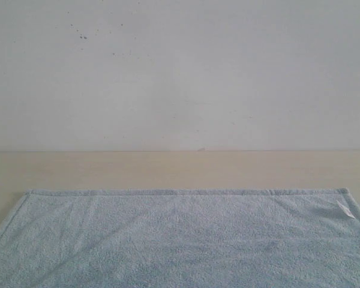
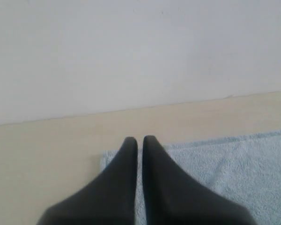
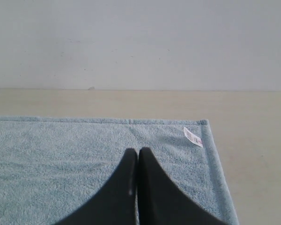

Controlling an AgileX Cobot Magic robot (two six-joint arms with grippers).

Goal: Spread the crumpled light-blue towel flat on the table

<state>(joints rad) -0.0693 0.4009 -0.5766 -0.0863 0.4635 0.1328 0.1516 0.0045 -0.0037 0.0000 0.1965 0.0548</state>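
Note:
The light-blue towel [image 1: 180,240] lies flat on the beige table [image 1: 168,171], its far hem straight and its white label [image 1: 345,210] near the far right corner. Neither gripper shows in the exterior view. In the left wrist view my left gripper [image 2: 139,139] is shut with nothing in it, above the towel [image 2: 225,168] near its far left corner. In the right wrist view my right gripper [image 3: 137,151] is shut and empty, over the towel [image 3: 61,159] left of the label [image 3: 193,137].
A white wall [image 1: 180,72] rises behind the table's far edge. A bare strip of table runs between the towel's far hem and the wall. Bare table also shows beside the towel's left corner [image 2: 47,159] and right edge [image 3: 257,159].

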